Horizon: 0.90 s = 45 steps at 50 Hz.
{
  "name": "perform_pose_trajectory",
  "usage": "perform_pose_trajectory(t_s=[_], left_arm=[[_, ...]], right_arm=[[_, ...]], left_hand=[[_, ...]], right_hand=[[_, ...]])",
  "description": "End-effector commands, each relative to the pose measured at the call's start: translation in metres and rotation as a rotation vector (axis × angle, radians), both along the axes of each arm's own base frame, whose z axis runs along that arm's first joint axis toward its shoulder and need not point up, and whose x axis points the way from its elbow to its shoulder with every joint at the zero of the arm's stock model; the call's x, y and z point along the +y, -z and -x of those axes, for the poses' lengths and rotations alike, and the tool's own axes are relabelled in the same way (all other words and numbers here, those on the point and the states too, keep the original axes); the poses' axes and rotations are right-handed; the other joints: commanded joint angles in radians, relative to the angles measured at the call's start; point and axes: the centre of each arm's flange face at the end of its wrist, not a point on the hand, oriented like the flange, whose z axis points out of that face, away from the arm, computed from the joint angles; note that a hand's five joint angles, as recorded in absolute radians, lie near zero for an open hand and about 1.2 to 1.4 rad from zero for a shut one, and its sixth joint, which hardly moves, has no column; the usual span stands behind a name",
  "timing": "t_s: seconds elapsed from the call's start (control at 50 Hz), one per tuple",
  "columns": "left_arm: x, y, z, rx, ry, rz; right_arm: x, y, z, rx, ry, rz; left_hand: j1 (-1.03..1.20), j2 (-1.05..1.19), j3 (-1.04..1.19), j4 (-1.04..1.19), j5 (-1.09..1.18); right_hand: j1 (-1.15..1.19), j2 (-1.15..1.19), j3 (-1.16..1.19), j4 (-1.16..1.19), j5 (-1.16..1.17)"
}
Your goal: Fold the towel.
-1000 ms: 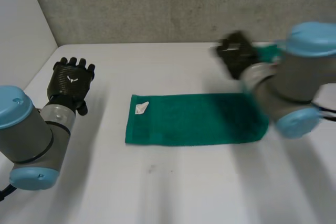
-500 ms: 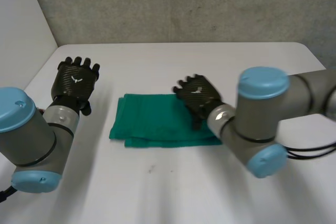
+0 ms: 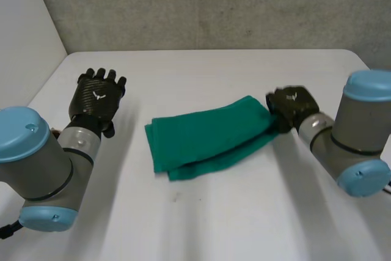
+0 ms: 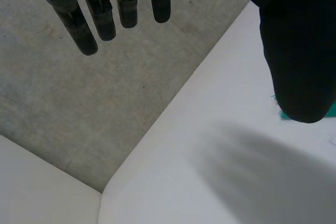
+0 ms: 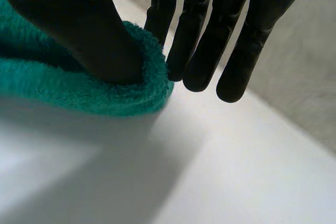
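A white table (image 3: 201, 224) with a smooth matte top; its far edge runs straight and its far right corner is rounded. Behind it stands a grey wall (image 3: 214, 4) with a rough, speckled surface like concrete. A plain white wall (image 3: 24, 29) rises along the table's left side and meets the grey wall in a corner

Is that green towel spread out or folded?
Folded: the towel lies doubled, a lower layer peeking out under the upper, right hand pinching its fold.
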Motion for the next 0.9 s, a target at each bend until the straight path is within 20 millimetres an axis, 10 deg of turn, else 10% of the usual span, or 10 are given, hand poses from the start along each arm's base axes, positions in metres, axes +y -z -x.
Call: perform_pose_trajectory(t_s=[0.02,0.3,0.4,0.64,0.78,0.9], left_arm=[[0.001,-0.011,-0.005,0.013,-0.039,0.026],[0.0,-0.029,-0.005,0.155,-0.053,0.042],[0.002,-0.043,0.007,0.241,-0.02,0.046],[0.02,-0.04,0.067,0.402,0.125,-0.165],[0.038,-0.008,0.088,0.461,0.117,-0.43],[0.039,0.027,0.077,0.436,-0.033,-0.546]], right_arm=[[0.036,-0.042,-0.058,-0.008,-0.158,0.128],[0.155,0.033,-0.141,0.222,-0.746,0.174],[0.129,0.019,-0.138,0.17,-0.604,0.177],[0.058,-0.032,-0.086,-0.205,-0.209,-0.002],[0.049,-0.032,-0.081,-0.203,-0.223,-0.09],[0.04,0.011,-0.092,-0.125,-0.228,-0.265]], left_hand=[[-0.017,-0.025,-0.036,-0.028,-0.044],[-0.017,-0.025,-0.036,-0.028,-0.044],[-0.017,-0.025,-0.036,-0.028,-0.044],[-0.016,-0.025,-0.035,-0.027,-0.043],[-0.013,-0.022,-0.032,-0.024,-0.041],[-0.01,-0.019,-0.029,-0.021,-0.038]], right_hand=[[0.464,0.225,0.215,0.206,0.247],[0.419,0.179,0.17,0.16,0.201],[-0.758,-0.997,-1.006,-1.016,-0.975],[-0.758,-0.997,-1.006,-1.016,-0.975],[-0.758,-0.997,-1.006,-1.016,-0.975],[-0.758,-0.997,-1.006,-1.016,-0.975]])
